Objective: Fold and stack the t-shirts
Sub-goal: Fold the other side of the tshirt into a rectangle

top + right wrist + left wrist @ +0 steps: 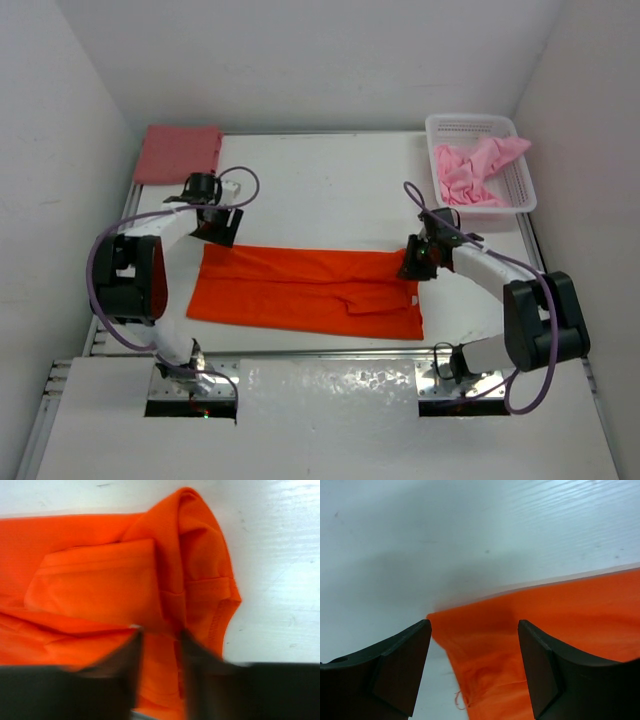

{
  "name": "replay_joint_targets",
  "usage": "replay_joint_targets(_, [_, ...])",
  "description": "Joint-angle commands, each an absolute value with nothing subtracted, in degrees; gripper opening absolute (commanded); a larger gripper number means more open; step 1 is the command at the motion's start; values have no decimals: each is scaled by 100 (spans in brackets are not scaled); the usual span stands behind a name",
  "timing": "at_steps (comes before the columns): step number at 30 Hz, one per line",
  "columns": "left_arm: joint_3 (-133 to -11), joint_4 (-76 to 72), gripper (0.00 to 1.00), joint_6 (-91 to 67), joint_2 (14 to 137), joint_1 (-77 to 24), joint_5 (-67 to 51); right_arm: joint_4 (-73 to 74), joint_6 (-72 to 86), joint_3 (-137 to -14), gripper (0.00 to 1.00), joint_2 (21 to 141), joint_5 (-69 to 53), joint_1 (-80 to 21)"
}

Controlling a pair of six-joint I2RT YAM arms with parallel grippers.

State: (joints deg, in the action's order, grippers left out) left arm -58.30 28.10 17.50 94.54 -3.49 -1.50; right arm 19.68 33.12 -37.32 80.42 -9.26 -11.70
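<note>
The bright orange t-shirt [300, 290] lies flat in a long band across the middle of the table. My left gripper [218, 228] is open over its far left corner [485, 645], one finger [400, 670] at the left edge of the cloth and the other over it. My right gripper [418, 262] is over the far right end, by the folded sleeve and hem [200, 590]. Its blurred fingers [127, 670] stand a narrow gap apart with orange cloth showing between them. The dusty rose-red t-shirt [178, 152] lies folded at the far left corner. The light pink t-shirt [475, 170] is crumpled in the basket.
The white perforated basket [520, 185] stands at the far right, close behind my right arm. White walls enclose the table on the left, back and right. Bare table [320, 190] lies between the orange shirt and the back wall.
</note>
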Motion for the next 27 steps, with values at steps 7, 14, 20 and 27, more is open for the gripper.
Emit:
replay_joint_targets(7, [-6161,2786,74,2240,9211,570,-378,3540,2840,-4595,99,7630,26,-1142])
replay_joint_targets(14, [-5959,2856,79,2908,9588,633,-817,4052,3014,-3834,91,6979,-448,-1134])
replay_joint_targets(20, [-5871,2804,64,3085,9844,826,-1256,3254,3542,-2620,55,6442,-1115,-1151])
replay_joint_targets(27, [-5582,2909,33,3190,9809,852,-1406,2962,3507,-2391,42,6924,-1116,-1160])
